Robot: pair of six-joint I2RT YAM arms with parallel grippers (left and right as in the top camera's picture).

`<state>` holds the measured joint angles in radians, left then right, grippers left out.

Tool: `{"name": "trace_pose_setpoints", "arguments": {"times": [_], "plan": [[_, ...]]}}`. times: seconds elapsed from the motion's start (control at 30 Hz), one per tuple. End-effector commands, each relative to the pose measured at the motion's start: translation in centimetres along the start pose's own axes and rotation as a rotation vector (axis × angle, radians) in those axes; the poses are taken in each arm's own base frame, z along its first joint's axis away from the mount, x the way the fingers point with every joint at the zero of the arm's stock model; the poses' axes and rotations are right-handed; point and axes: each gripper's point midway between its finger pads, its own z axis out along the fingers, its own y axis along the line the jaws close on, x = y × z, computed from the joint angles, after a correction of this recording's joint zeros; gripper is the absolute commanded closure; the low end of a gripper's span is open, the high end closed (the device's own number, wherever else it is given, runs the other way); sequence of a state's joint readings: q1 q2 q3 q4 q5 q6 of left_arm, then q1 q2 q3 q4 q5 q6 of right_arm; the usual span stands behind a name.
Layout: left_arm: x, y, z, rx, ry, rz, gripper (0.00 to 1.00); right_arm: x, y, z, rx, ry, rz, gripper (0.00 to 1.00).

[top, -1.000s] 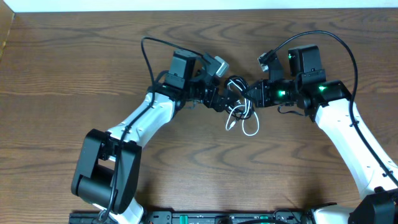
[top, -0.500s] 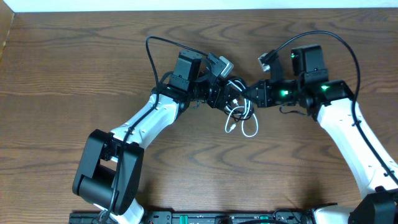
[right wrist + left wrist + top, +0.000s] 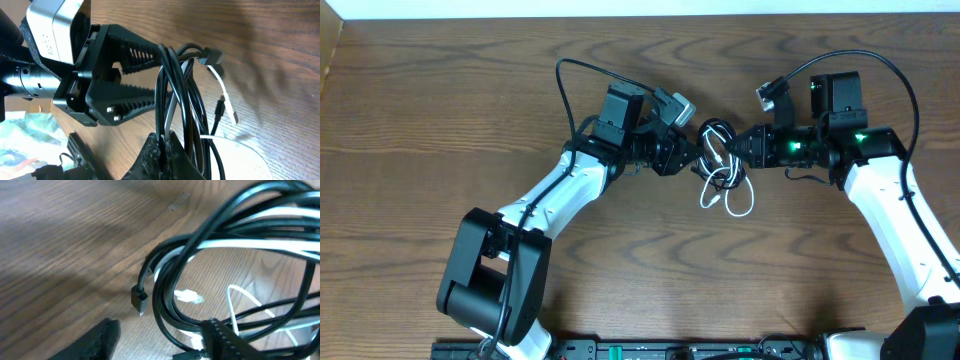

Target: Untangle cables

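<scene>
The cables (image 3: 717, 160) are a bundle of black and white cords hanging between my two grippers above the table. My right gripper (image 3: 740, 150) is shut on a few black and white strands and holds the bundle up; its pinch shows in the right wrist view (image 3: 162, 145). My left gripper (image 3: 692, 155) is open just left of the bundle, and loops pass between its fingers (image 3: 97, 340) without being pinched. A black plug (image 3: 139, 299) and a white plug (image 3: 189, 296) dangle near the wood. A white loop (image 3: 745, 205) hangs in the air below the bundle.
The brown wooden table (image 3: 440, 110) extends all around. Its far edge runs along the top of the overhead view. Thick black wires (image 3: 565, 85) arch over each arm. The left arm's camera housing (image 3: 52, 27) is close to the bundle.
My right gripper has pulled the cable bundle to the right, away from the left gripper. The left arm shifted slightly right earlier and now holds still.
</scene>
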<state>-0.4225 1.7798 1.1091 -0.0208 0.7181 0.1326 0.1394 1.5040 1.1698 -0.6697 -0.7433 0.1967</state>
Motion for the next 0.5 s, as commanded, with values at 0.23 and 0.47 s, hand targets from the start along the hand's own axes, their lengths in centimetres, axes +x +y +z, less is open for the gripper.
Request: {"name": "trace_pose_setpoints", "arguments": {"times": [0.23,0.47], "plan": [[-0.5,0.3,0.3,-0.008,-0.018,0.025,0.58,-0.5,2.8,-1.3,-0.099,-0.022,-0.058,0.99],[-0.7,0.3,0.5,-0.007,-0.028,0.035,0.47,-0.4,4.2,-2.0,-0.153,-0.026,-0.081,0.99]]}}
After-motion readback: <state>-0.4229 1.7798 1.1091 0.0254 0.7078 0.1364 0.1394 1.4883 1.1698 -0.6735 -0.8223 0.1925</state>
